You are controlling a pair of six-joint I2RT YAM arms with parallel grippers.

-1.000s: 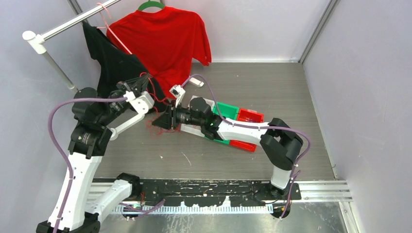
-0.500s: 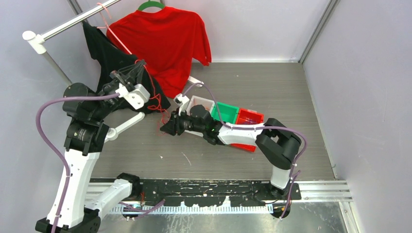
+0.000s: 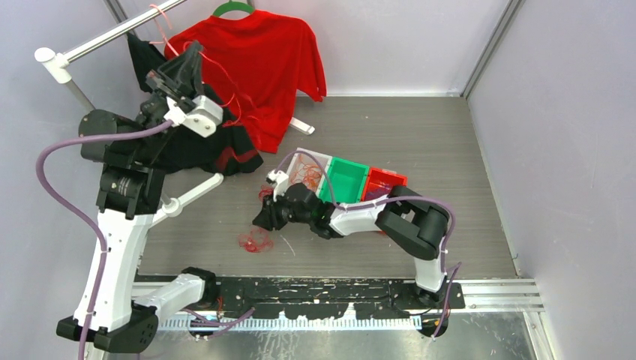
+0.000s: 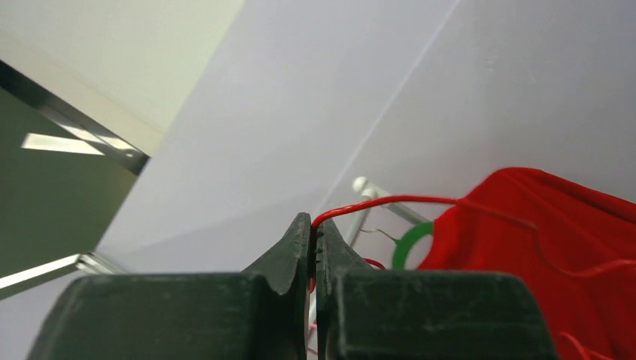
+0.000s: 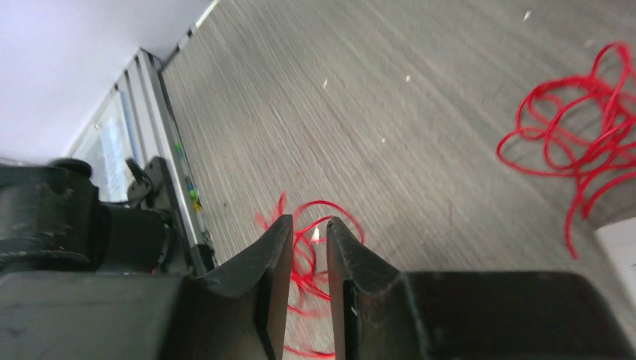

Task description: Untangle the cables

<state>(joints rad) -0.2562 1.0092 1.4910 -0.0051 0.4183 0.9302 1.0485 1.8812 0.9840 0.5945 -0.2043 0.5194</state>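
Observation:
My left gripper [image 3: 193, 51] is raised high at the back left, in front of the hanging clothes. It is shut on a thin red cable [image 4: 390, 201] that arcs away from its tips [image 4: 313, 223]; loose red strands [image 3: 229, 101] trail off it. My right gripper [image 3: 260, 220] hovers low over the table, jaws a narrow gap apart [image 5: 309, 225]. A small clump of red cables [image 3: 255, 240] lies on the table just past its tips and shows blurred through the gap [image 5: 330, 204]. A second red clump [image 5: 577, 142] lies beside the white bin.
A white bin [image 3: 319, 157] holding loopy red-orange wires, a green bin [image 3: 343, 180] and a red bin [image 3: 386, 180] sit in a row mid-table. A red T-shirt [image 3: 255, 67] and a black garment [image 3: 187, 135] hang from the rack rail [image 3: 97, 41].
My left gripper climbed up and back, drawing the red cable with it. My right gripper slid toward the near edge, and a red clump now lies on the table by it.

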